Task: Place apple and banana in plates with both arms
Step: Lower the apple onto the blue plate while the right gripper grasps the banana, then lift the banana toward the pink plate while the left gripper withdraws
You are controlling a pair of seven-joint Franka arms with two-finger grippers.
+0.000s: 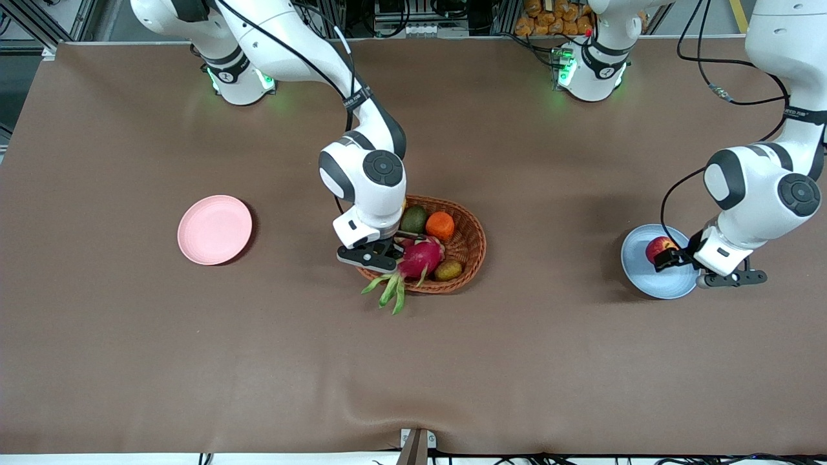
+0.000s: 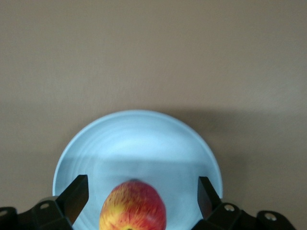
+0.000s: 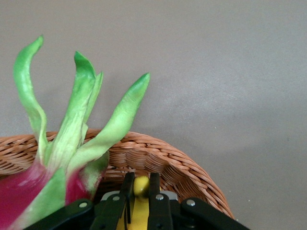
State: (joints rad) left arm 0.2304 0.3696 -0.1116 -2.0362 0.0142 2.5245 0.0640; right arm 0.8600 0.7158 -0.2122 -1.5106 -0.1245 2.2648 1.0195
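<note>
At the right of the front view, the left gripper [image 1: 667, 257] is over the light blue plate [image 1: 639, 272], its fingers [image 2: 74, 197] spread wide on either side of the apple [image 2: 133, 205], which rests on that plate without being touched. At the centre of the frame, the right gripper [image 3: 140, 191] is down in the wicker basket [image 1: 470, 248] beside the dragon fruit [image 1: 420, 257], fingers closed on the banana [image 3: 139, 201]. The pink plate [image 1: 214, 229] lies on the brown bench [image 1: 258, 361] at centre left.
</note>
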